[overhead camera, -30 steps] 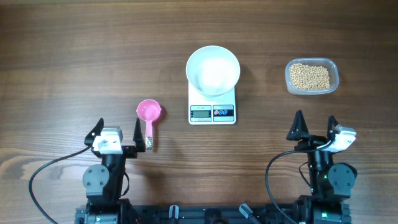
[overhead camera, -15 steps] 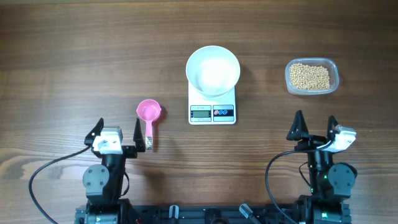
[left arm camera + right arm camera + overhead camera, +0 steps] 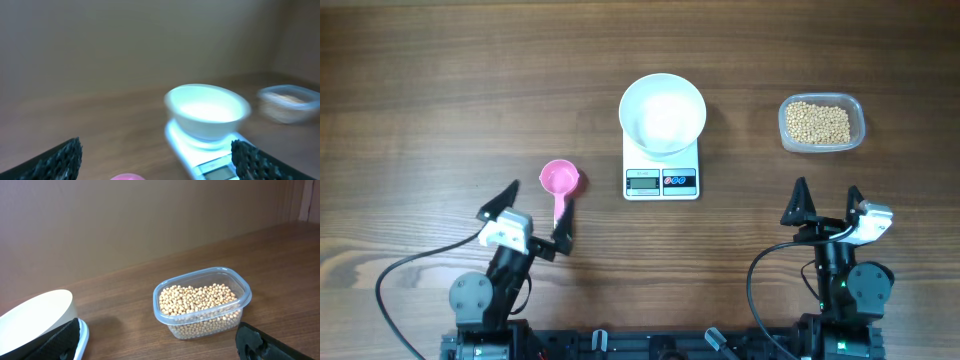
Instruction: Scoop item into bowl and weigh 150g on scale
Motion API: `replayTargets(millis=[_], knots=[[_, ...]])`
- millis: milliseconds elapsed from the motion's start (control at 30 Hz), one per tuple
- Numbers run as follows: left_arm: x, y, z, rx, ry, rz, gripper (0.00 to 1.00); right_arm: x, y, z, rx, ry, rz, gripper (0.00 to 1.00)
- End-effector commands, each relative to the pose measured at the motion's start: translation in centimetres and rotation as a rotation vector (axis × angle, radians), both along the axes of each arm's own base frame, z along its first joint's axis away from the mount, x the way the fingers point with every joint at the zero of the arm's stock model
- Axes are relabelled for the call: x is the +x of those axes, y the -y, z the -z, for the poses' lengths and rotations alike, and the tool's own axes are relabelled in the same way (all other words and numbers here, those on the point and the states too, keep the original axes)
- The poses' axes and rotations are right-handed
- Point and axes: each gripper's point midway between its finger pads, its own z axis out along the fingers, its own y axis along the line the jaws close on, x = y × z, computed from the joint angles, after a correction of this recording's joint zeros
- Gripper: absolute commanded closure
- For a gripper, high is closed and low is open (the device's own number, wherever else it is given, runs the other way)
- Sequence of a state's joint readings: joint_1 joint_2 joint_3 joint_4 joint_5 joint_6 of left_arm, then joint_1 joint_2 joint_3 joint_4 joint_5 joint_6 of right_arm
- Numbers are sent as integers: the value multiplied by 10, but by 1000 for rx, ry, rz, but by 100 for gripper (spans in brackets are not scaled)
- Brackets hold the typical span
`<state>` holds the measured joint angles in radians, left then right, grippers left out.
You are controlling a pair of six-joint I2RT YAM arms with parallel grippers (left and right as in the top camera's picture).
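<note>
**Overhead:** The scale [image 3: 662,181] lies mid-table [image 3: 440,80] with its display toward 6 o'clock. The bowl [image 3: 662,113] sits on its far half and looks empty. The beans [image 3: 819,123] are all in a clear tub [image 3: 855,122] at 3 o'clock from the bowl, well apart from it. A pink scoop [image 3: 559,180] lies at 9 o'clock from the scale, cup up and handle running toward 6 o'clock. The left gripper [image 3: 540,197] is at the table's 7 o'clock, jaws spread wide and grasping nothing. One of its fingers lies just beside the handle's end; whether they touch cannot be told. The right gripper [image 3: 826,187] is at 5 o'clock, also spread wide and empty, with the tub toward 12 o'clock from it.

**Left wrist:** This view is blurred. The two fingers [image 3: 60,160] frame the bottom corners with wood, the scoop's rim and part of the scale between them. The bowl on the scale is just right of centre, the tub is further off at 3 o'clock, and a sliver of the scoop's pink rim shows at 6 o'clock.

**Right wrist:** The tub stands ahead near the centre, about half full of beans. The bowl's rim and a corner of the scale show at 9 o'clock. The fingers are wide apart with nothing between them.
</note>
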<state>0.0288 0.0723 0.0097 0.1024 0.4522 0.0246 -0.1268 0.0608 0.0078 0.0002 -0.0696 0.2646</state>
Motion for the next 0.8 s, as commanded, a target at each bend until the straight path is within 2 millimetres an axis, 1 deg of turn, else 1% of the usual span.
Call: replayTargets(millis=[0,67,100,133,167,200,233,267,300,333,367,433,567,633,700,767], knots=[[-28,43,-16,8,76,294,0,0,1,2,0,-5,6,0],[-32,42,-40,-32,157,296,0,0,1,2,1,-5,6,0],[-36,39,-60,-48,235,281,0,0,1,2,0,-5,6,0],[-38,36,-72,-61,281,262,0,0,1,2,0,-5,6,0],[-40,29,-93,-84,351,218,0,0,1,2,0,-5,6,0],[-43,23,-109,-95,398,182,0,0,1,2,0,-5,6,0],[-46,19,-124,-100,431,155,0,0,1,2,0,-5,6,0],[-48,17,-134,-104,445,143,0,0,1,2,0,-5,6,0],[-50,16,-148,-99,444,136,0,0,1,2,0,-5,6,0],[-49,16,-154,-104,416,130,0,0,1,2,0,-5,6,0],[-45,14,-157,-114,361,116,0,0,1,2,0,-5,6,0],[-37,11,-157,-132,227,93,0,0,1,2,0,-5,6,0],[-20,13,-139,-153,-132,84,0,0,1,2,0,-5,6,0],[-22,23,-131,-164,-278,136,0,0,1,2,1,-5,6,0],[-22,30,-123,-177,-374,180,0,0,1,2,1,-5,6,0],[-26,42,-112,-196,-457,266,0,0,1,2,0,-5,6,0]])
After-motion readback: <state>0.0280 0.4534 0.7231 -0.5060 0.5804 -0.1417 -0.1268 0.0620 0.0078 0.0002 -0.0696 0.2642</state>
